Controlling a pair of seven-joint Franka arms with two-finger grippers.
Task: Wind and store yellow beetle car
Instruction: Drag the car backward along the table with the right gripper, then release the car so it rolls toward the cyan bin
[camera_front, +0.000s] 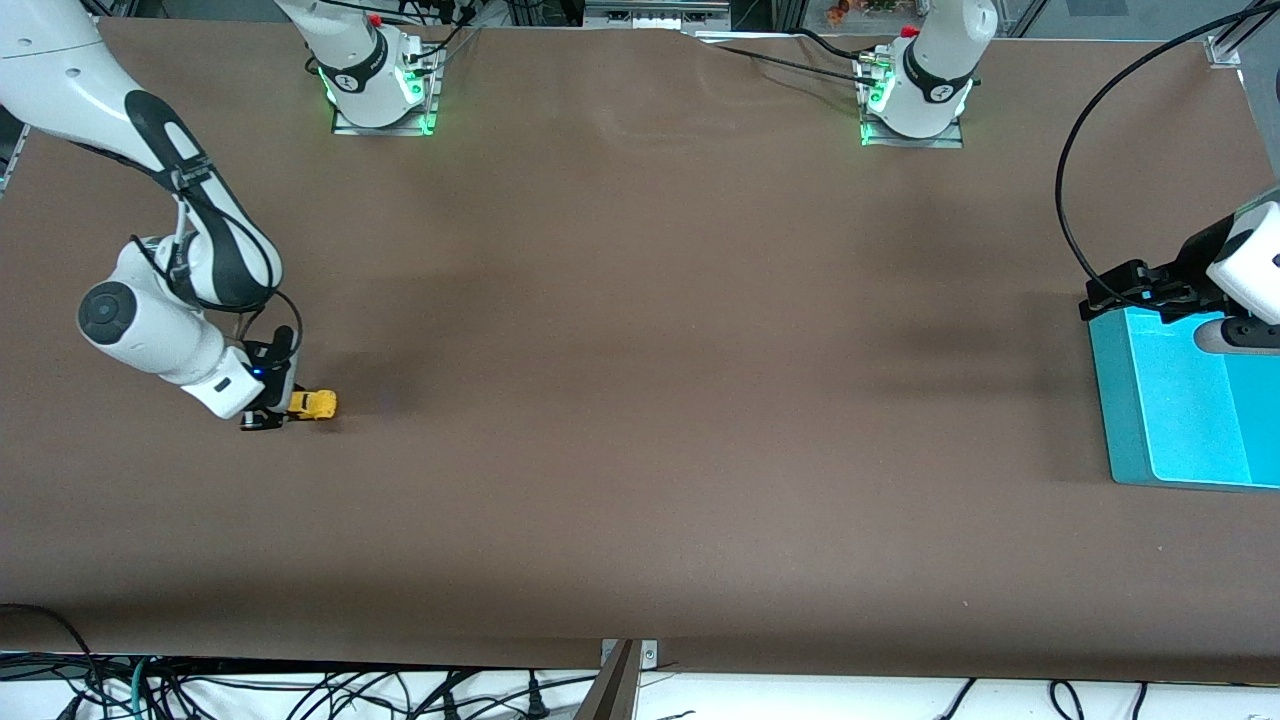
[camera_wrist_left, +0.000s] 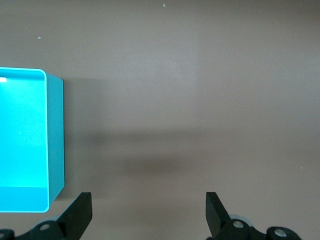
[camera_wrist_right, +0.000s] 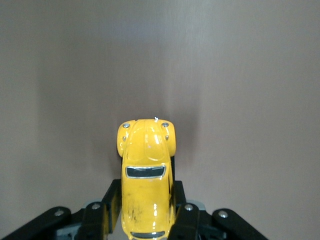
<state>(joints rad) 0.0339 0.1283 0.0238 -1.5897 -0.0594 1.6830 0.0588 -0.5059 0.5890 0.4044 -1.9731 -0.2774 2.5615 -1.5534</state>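
The yellow beetle car (camera_front: 314, 404) is at table level at the right arm's end of the table. My right gripper (camera_front: 272, 412) is shut on it; in the right wrist view the black fingers (camera_wrist_right: 111, 200) press both flanks of the car (camera_wrist_right: 146, 175), whose nose points away from the wrist. My left gripper (camera_front: 1125, 292) hovers over the corner of the teal box (camera_front: 1170, 400) at the left arm's end. In the left wrist view its fingers (camera_wrist_left: 80, 215) stand wide apart and empty, with bare table between them.
The teal box (camera_wrist_left: 30, 145) is an open, empty container with low walls. The brown table (camera_front: 640, 350) stretches bare between the car and the box. Cables hang off the table's edge nearest the front camera.
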